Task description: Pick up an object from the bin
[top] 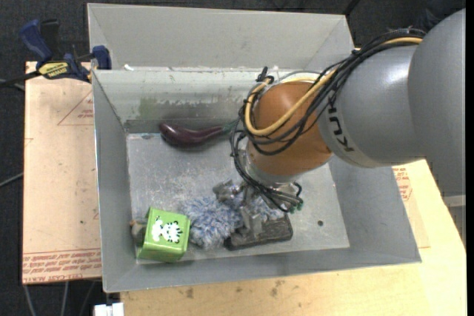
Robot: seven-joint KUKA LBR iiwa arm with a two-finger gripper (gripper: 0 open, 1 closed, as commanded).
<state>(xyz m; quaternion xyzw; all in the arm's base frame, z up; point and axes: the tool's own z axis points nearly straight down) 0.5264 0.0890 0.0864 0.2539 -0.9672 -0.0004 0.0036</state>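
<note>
Tool [248, 217] low at bin [111, 159] front, down between blue-white fuzzy cloth [207, 222] and dark flat block [268, 233], likely placed to take either; open or closed, cannot tell. Green cube [164, 234], purple eggplant [189, 134] apart.

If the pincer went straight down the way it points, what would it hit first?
Most likely the dark flat thing lying right under the pincer, at the edge of the blue-white cloth. Depth is unclear from above, so it may already touch.
</note>
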